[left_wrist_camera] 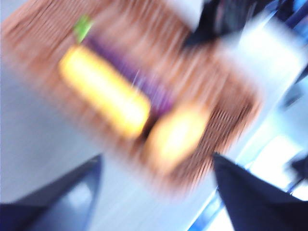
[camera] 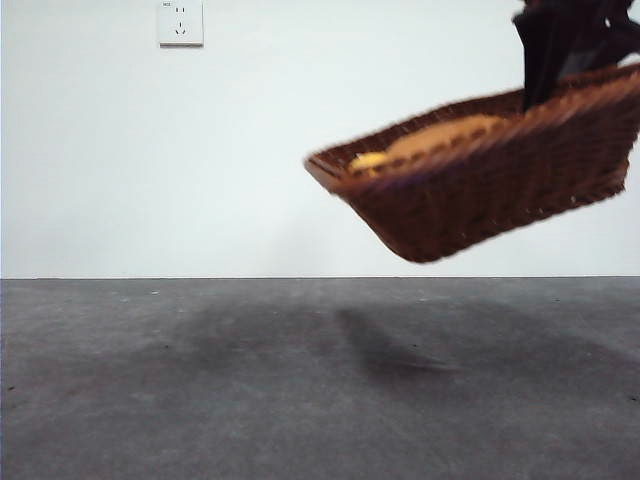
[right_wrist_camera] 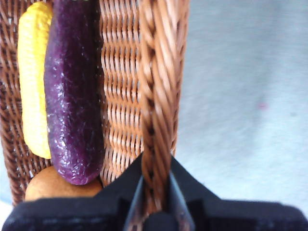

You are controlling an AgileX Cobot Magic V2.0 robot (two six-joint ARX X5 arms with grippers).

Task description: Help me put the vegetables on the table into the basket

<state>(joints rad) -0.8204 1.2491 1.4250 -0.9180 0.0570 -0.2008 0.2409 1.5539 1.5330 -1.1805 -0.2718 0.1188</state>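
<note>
R gripper (right_wrist_camera: 155, 192) clamps basket (camera: 480, 190) rim; basket tilted, eggplant (right_wrist_camera: 74, 96) lengthwise w/ rim.

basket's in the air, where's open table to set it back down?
Table is bare across the front view, from wall line to near edge, including under the basket. Right gripper clamps the rim. Basket floor is crowded: corn, eggplant, potato.
</note>
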